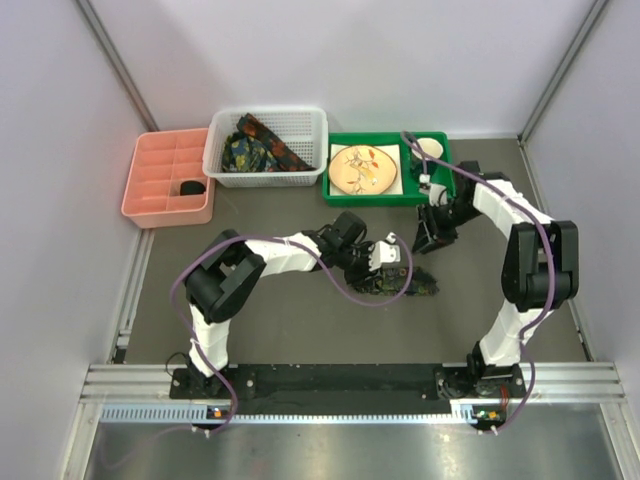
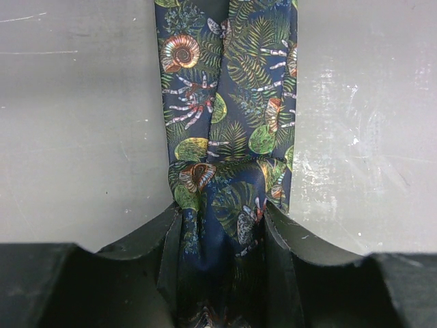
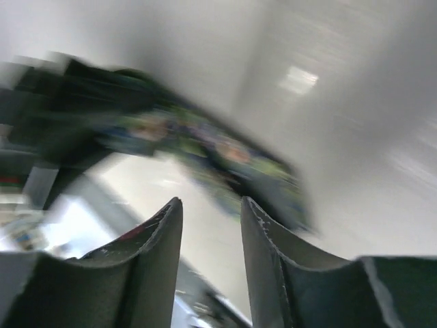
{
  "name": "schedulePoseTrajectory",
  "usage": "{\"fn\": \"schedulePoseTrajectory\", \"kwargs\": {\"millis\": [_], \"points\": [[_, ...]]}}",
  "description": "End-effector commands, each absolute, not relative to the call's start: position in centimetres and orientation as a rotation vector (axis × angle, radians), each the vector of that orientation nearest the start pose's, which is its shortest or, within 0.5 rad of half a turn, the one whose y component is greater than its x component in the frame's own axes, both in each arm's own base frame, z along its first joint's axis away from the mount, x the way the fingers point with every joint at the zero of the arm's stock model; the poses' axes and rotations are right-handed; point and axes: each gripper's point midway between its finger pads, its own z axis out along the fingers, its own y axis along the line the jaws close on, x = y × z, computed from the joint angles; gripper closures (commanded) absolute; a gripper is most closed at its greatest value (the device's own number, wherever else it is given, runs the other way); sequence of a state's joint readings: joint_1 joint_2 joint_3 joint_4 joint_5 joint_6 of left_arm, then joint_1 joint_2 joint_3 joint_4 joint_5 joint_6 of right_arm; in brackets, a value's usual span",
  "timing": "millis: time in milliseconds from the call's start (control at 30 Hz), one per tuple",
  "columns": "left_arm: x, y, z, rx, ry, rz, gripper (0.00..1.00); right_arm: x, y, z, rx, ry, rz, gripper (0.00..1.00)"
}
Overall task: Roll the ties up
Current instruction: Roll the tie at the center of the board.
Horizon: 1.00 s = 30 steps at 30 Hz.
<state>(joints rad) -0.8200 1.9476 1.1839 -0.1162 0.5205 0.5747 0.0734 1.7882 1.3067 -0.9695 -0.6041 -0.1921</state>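
Left end effector clamps printed tie flat on table; right end effector narrowly parted, empty, view blurred.

A matte grey table sits boxed in by plain white walls on three sides. Slanted metal posts stand at the two far corners. An aluminium rail runs along the near edge, with a shiny steel sheet below it. Soft overhead light leaves pale glare on the tabletop.
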Motion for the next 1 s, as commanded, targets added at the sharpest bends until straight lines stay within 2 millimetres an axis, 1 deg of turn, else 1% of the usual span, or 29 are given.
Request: {"fn": "schedulePoseTrajectory", "kwargs": {"millis": [0, 33, 67, 100, 167, 233, 300, 367, 400, 467, 633, 667, 700, 733, 833, 867, 900, 967], "points": [[26.1, -35.1, -0.2, 1.773, 1.849, -0.612, 0.8, 28.2, 18.1, 11.1, -0.246, 2.793, 1.452, 0.6], [26.1, -35.1, -0.2, 1.779, 1.844, -0.602, 0.79, 27.4, 18.9, 10.3, -0.243, 2.807, 1.49, 0.59], [26.2, -35.1, -0.2, 1.779, 1.842, -0.59, 0.79, 27.2, 19.5, 10.0, -0.201, 2.814, 1.537, 0.54], [26.3, -35.0, -0.2, 1.781, 1.841, -0.58, 0.78, 27.2, 20.0, 9.6, -0.196, 2.818, 1.548, 0.53], [26.3, -35.0, -0.2, 1.787, 1.836, -0.565, 0.77, 26.3, 21.0, 8.9, -0.238, 2.842, 1.557, 0.53], [26.0, -34.8, -0.3, 1.796, 1.834, -0.562, 0.75, 26.5, 21.6, 8.1, -0.253, 2.846, 1.542, 0.45], [25.8, -34.7, -0.5, 1.807, 1.824, -0.552, 0.73, 26.6, 22.4, 7.3, -0.275, 2.864, 1.521, 0.44], [25.8, -34.7, -0.5, 1.812, 1.821, -0.546, 0.73, 26.8, 23.0, 7.0, -0.285, 2.855, 1.53, 0.44], [25.7, -34.7, -0.5, 1.814, 1.822, -0.545, 0.73, 26.8, 23.1, 6.9, -0.282, 2.859, 1.53, 0.47], [25.7, -34.7, -0.5, 1.815, 1.821, -0.542, 0.73, 26.7, 23.1, 6.0, -0.288, 2.891, 1.494, 0.5], [25.5, -34.7, -0.5, 1.832, 1.801, -0.546, 0.7, 26.0, 22.4, 4.0, -0.302, 2.962, 1.414, 0.68], [25.3, -34.6, -0.6, 1.837, 1.799, -0.551, 0.68, 25.8, 22.2, 3.6, -0.306, 2.978, 1.389, 0.74], [25.2, -34.7, -0.5, 1.838, 1.791, -0.552, 0.68, 25.6, 22.1, 3.3, -0.318, 2.982, 1.384, 0.94], [25.2, -34.7, -0.4, 1.837, 1.787, -0.556, 0.66, 25.6, 21.9, 3.0, -0.319, 2.991, 1.363, 1.0], [25.1, -34.9, -0.2, 1.825, 1.787, -0.571, 0.54, 25.2, 21.2, 2.5, -0.352, 3.004, 1.306, 1.0], [25.1, -34.9, 0.0, 1.812, 1.787, -0.58, 0.46, 25.2, 20.8, 2.3, -0.36, 3.009, 1.272, 1.0], [25.4, -34.9, 0.6, 1.789, 1.784, -0.59, 0.42, 25.0, 20.5, 2.0, -0.367, 3.009, 1.255, 1.0], [25.4, -35.5, 1.8, 1.734, 1.766, -0.677, 0.33, 25.0, 19.7, 1.4, -0.358, 3.024, 1.199, 1.0]]}}
